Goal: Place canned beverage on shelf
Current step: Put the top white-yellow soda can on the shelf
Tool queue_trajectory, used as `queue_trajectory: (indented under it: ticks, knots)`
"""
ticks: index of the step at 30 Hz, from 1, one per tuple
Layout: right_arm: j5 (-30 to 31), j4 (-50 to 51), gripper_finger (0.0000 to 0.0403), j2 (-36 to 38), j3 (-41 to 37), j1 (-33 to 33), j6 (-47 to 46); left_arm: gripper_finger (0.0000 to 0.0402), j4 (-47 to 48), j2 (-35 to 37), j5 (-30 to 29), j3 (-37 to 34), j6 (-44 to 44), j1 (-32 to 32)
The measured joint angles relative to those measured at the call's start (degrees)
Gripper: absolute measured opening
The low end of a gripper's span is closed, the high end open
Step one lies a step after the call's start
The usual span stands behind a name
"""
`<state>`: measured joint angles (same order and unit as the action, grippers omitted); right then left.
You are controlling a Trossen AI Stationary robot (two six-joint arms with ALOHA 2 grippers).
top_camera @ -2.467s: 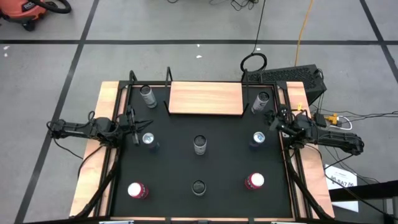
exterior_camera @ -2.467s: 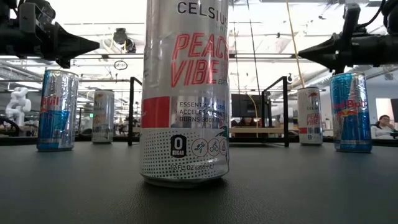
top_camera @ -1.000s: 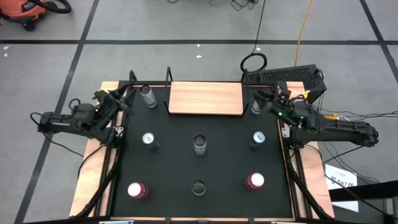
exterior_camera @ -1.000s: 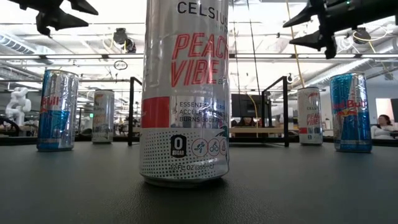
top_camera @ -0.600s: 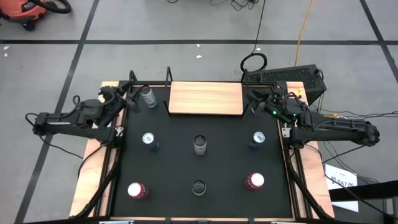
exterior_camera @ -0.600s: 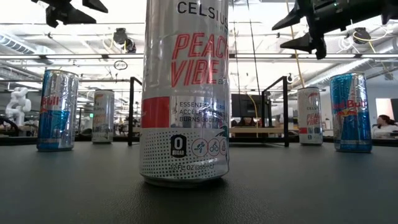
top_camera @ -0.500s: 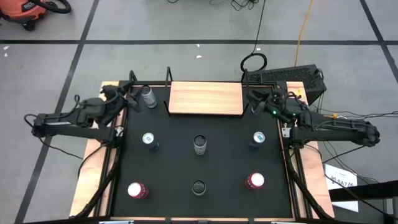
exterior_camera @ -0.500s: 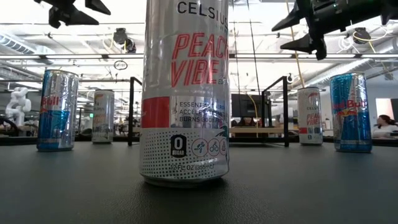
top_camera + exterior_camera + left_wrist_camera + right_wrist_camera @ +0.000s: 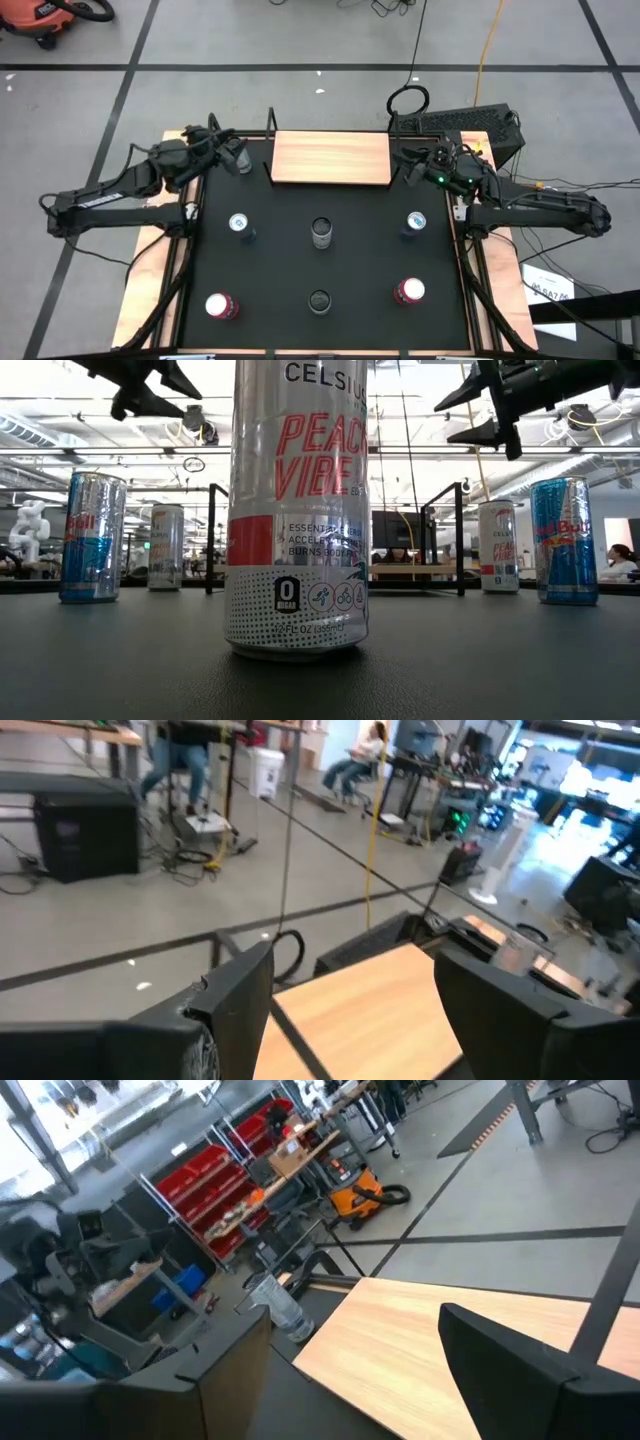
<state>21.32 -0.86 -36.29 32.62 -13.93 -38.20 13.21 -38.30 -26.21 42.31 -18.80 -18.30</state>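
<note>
Seemingly both rear corner cans [image 9: 238, 156] half-hidden beneath arms.

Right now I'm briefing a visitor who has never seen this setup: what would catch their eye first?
Probably the tall Celsius Peach Vibe can that fills the low view; it stands near the black table's front edge. Next, the bare light-wood shelf at the table's back edge, with the open left hand and open right hand raised at its two ends, each above a silver can.

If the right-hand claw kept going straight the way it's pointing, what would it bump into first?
Probably nothing at first: the right gripper, open, points across over the shelf. Farther along stands a silver can by the left gripper; its height is hard to judge.
</note>
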Motion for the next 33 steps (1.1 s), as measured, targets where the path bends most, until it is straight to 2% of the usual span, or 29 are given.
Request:
queue_trajectory:
  ticks: [6,10,14,19,27,31,33]
  knots:
    - [-0.4,13.85,0.0281,-3.51,9.79,0.0,5.97,0.0277,0.25,-6.76,8.18,3.72,2.77,-4.53]
    - [-0.32,19.59,0.0281,-6.02,15.13,-0.1,7.04,0.0277,3.14,-10.22,12.77,6.03,2.63,-7.81]
    - [-0.41,24.59,0.0281,-8.43,19.24,-1.12,3.27,0.0277,10.11,-12.85,15.38,10.42,1.12,-12.62]
    - [-0.48,29.58,0.0281,-11.26,24.24,-1.53,1.39,0.0277,23.61,-17.72,19.3,18.16,0.7,-18.93]
    - [-2.14,44.63,0.028,-18.23,36.36,-1.53,2.72,0.0277,45.73,-28.05,23.03,28.11,-0.4,-24.81]
    - [-2.21,51.54,0.028,-21.57,41.68,-1.53,2.74,0.0277,49.19,-31.63,22.99,30.54,-0.38,-25.86]
    - [-4.15,53.41,0.028,-23.07,43.88,-1.54,2.49,0.0277,49.54,-32.71,22.97,30.96,-0.38,-26.27]
